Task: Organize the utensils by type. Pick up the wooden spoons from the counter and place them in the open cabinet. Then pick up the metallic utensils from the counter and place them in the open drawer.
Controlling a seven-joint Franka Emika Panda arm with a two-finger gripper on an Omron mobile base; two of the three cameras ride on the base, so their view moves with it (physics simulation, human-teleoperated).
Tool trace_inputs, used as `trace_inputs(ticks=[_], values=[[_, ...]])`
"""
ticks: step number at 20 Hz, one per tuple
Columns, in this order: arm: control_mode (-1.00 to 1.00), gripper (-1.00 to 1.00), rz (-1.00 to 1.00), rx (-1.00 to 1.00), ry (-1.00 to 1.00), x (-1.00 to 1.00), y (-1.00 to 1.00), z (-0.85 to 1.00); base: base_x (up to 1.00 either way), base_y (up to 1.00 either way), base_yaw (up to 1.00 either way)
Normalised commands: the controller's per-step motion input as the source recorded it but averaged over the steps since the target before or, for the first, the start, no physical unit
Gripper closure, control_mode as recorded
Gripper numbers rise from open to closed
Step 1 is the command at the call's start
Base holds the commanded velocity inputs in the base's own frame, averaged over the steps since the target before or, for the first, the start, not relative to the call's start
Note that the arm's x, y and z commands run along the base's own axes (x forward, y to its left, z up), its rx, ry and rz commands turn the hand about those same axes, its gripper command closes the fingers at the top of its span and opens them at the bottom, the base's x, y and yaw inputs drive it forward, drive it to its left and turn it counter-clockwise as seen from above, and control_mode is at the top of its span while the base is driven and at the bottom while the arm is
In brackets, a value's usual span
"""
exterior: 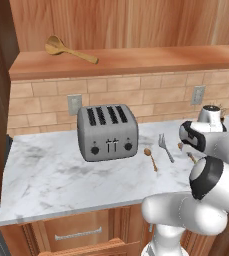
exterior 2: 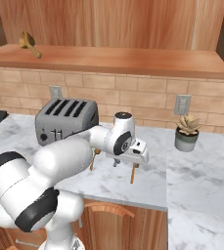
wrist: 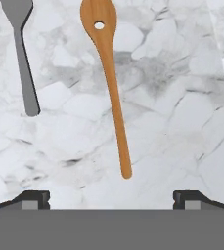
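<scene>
Two dark finger tips stand far apart at the bottom of the hand view, the gripper (wrist: 111, 197) wide open and holding nothing, poised over bare white marble with grey veining. Between and just ahead of the tips lies a wooden spoon (wrist: 109, 83), light brown, slim-handled, its oval bowl pierced by a small hole and pointing away from the hand; the handle's end sits nearest the fingers, apart from them. Beside it, on the left of that view, lies the grey fork (wrist: 21, 53), flat-handled and dull metallic, roughly parallel and not touching the spoon.

From the left base view, the counter (exterior: 51, 175) has broad open marble in front of and left of the toaster (exterior: 107, 132), a brushed-grey four-slot box with rounded corners. Right of the toaster, the small coppery spoon (exterior: 151, 158) and the fork (exterior: 165, 147) lie near each other, well back from the counter's front edge. The white arm crowds the right side. The right base view shows the hand low over the counter, with the wooden handle (exterior 2: 132, 173) poking out below it, and a small potted plant (exterior 2: 187, 132) standing further right near the brick wall.

Up on the plain reddish-brown shelf of the open cabinet (exterior: 136, 61) rests another wooden spoon (exterior: 68, 50), near the shelf's left end.
</scene>
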Motion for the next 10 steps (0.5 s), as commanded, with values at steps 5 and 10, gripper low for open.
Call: trace_inputs(ticks=[5,10], values=[[-1.00,-1.00,0.00,0.00,0.00,0.14,-0.07,-0.27,0.00,0.00,0.00],[-1.00,-1.00,0.00,0.00,0.00,0.09,-0.08,-0.24,0.00,0.00,0.00]])
